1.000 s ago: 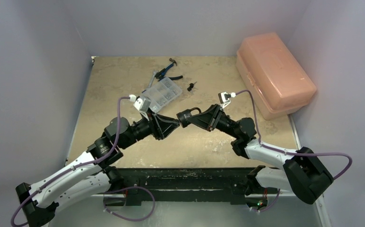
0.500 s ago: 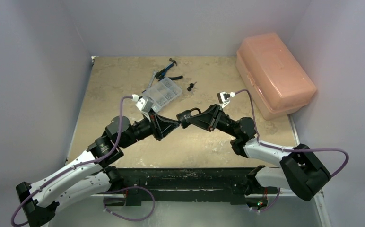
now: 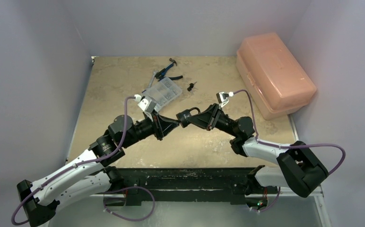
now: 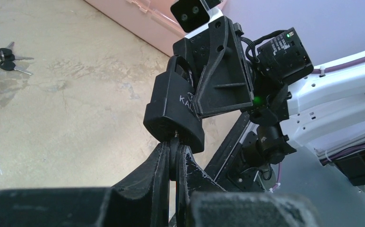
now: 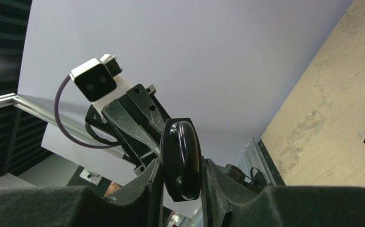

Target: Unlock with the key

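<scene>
A black padlock (image 3: 186, 116) is held in mid-air over the table's middle. My right gripper (image 3: 197, 118) is shut on the padlock's body, which shows in the right wrist view (image 5: 181, 161) and the left wrist view (image 4: 173, 111). My left gripper (image 3: 173, 125) is shut on a black key (image 4: 174, 153) whose tip sits in the underside of the padlock. The key's blade is hidden inside the lock. The shackle looks closed from above.
Spare keys (image 3: 191, 85) lie on the table behind the grippers, next to a clear parts box (image 3: 162, 93) and blue pliers (image 3: 167, 72). A pink plastic case (image 3: 273, 73) stands at the far right. The table's front edge (image 3: 185, 170) lies just below the arms.
The left arm's elbow has shifted slightly right and up, and the right arm has drifted a little left. The padlock and key stay joined at the same spot.
</scene>
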Robot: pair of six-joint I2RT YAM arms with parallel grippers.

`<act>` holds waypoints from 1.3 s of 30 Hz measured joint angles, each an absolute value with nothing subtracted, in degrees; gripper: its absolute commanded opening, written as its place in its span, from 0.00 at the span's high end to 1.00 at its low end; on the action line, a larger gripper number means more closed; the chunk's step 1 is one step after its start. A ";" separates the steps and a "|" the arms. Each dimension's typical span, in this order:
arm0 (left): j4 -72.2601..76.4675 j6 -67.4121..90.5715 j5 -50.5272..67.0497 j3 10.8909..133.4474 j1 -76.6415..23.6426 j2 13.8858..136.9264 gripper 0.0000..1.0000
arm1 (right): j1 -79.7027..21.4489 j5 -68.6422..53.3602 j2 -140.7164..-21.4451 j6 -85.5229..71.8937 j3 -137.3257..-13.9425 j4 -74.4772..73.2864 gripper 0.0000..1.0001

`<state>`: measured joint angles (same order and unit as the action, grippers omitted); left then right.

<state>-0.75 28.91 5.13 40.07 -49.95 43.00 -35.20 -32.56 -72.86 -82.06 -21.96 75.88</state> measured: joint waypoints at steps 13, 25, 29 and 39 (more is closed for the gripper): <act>-2.83 24.67 2.72 40.05 -50.28 42.61 1.00 | -35.35 -32.69 -72.86 -81.65 -23.29 70.59 1.00; -8.19 22.63 0.36 40.62 -50.24 41.17 0.19 | -35.68 -33.50 -71.94 -77.45 -23.79 65.06 1.00; -11.29 22.72 -0.08 41.69 -50.19 38.85 0.16 | -35.68 -34.28 -69.69 -74.04 -24.77 60.82 1.00; -18.06 18.94 10.02 53.23 -50.11 40.45 0.25 | -35.68 -39.11 -62.72 -59.46 -27.70 56.29 1.00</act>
